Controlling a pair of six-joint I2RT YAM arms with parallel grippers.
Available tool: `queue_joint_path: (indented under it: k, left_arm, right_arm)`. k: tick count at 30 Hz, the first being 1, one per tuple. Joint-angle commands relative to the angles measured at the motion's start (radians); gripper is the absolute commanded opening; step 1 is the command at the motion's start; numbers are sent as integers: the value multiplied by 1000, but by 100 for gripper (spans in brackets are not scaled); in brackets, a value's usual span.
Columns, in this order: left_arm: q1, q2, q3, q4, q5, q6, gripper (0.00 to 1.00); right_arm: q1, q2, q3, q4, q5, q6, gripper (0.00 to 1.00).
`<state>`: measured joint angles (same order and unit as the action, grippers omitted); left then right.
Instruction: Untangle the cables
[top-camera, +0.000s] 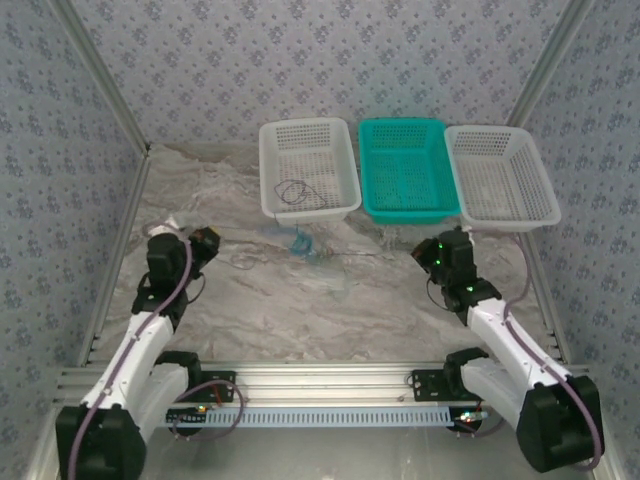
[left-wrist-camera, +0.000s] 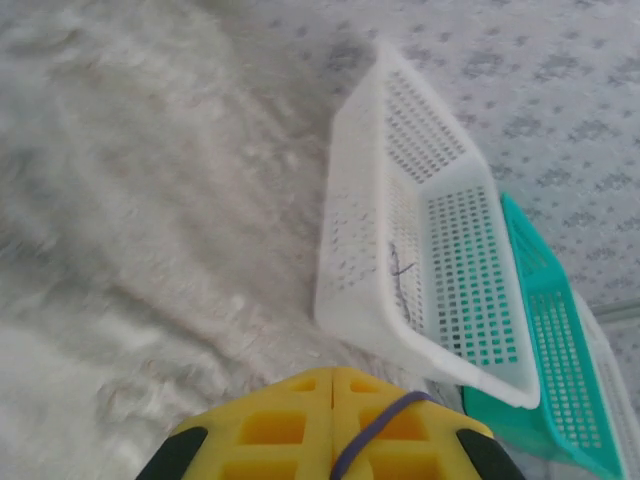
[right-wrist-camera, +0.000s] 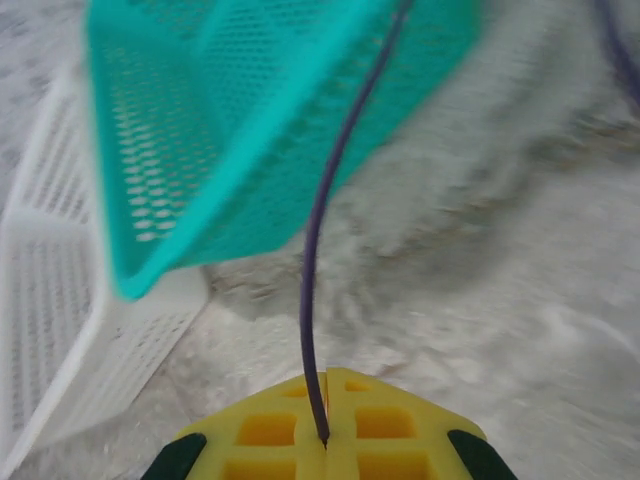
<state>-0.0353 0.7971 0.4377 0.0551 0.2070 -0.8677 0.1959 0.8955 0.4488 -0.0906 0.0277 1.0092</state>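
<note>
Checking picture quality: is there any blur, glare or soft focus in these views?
Top external: evenly lit, sharp, no glare. Left wrist: marbled grey tabletop smeared, white perforated plastic basket fairly sharp. Right wrist: teal perforated plastic basket and tabletop motion-blurred; thin dark cable in the right pincer reads clearly.

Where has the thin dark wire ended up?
In the top view, the dark wire lies curled inside the leftmost white basket at the table's far edge, beside the teal basket.
</note>
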Motion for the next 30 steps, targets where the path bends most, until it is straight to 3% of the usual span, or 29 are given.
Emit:
queue_joint_path:
  k: [1,4,10,22,26,28,30]
  left_arm:
    - [165,-50,26,-223,-84,-94,0]
    - [238,-75,15,-268,-79,-85,0]
    - [249,-63,22,-258,-76,-80,0]
    - [379,-77,19,-357,-107,-54,0]
    - [378,-73,17,-279,-8,-22,0]
    - [357,-56,2,-178,86,-14,0]
    - [278,-39,5,-97,124,17,0]
  right_arm:
    - [-154,-51,-61,-264,158,74,0]
    - [-248,-58,-82,-280,137,54,0]
    - [-274,-61,-54,-347,184,64,0]
    - [-569,-186,-95,-392,77,60,0]
    - [-545,-195,-76,-305,1,-38,0]
    - [-467,-183,-48,-237,-60,-95,0]
    - [-349,-167,-8,-173,-106,-148,0]
